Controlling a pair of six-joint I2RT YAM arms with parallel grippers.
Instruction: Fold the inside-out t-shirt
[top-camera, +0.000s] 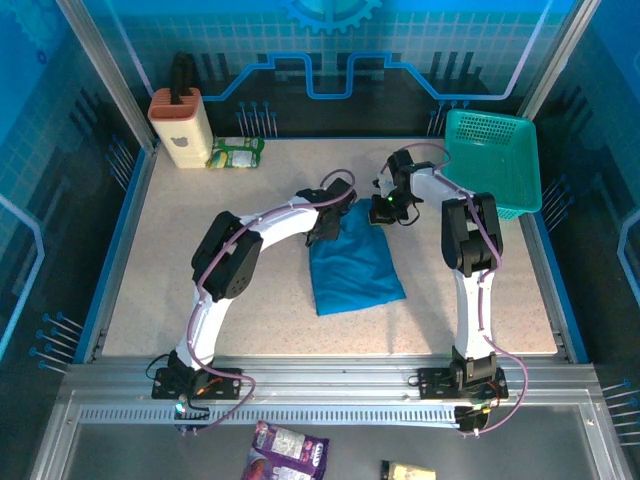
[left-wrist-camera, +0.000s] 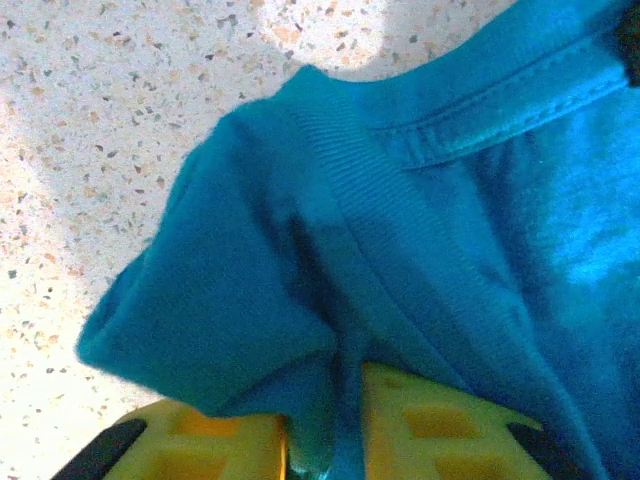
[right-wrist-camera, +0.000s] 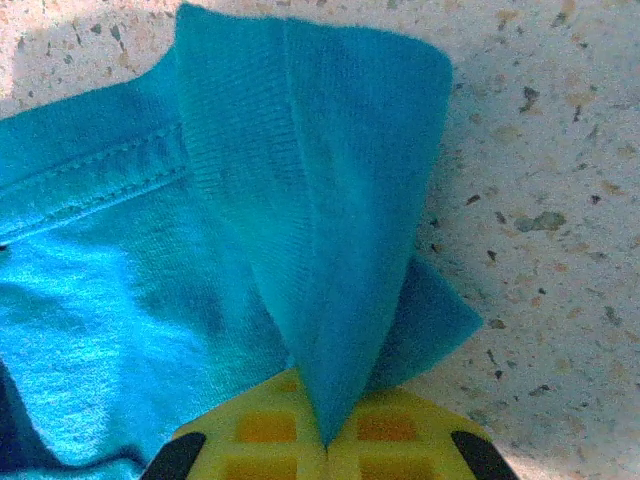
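The inside-out t-shirt (top-camera: 355, 265) is a plain blue cloth lying bunched in a narrow shape in the middle of the table. My left gripper (top-camera: 328, 225) is at its far left corner. In the left wrist view a thick fold of the t-shirt (left-wrist-camera: 400, 220) near the ribbed collar fills the gap between the yellow fingers of that gripper (left-wrist-camera: 325, 430). My right gripper (top-camera: 382, 208) is at the far right corner. In the right wrist view the gripper (right-wrist-camera: 328, 440) is shut tight on a peaked fold of the t-shirt (right-wrist-camera: 300, 200) lifted off the speckled table.
A teal mesh basket (top-camera: 492, 160) stands at the back right, close to the right arm. A tan holder (top-camera: 178, 125) and a green packet (top-camera: 236, 153) sit at the back left. Snack packets (top-camera: 288, 450) lie in front of the arm bases.
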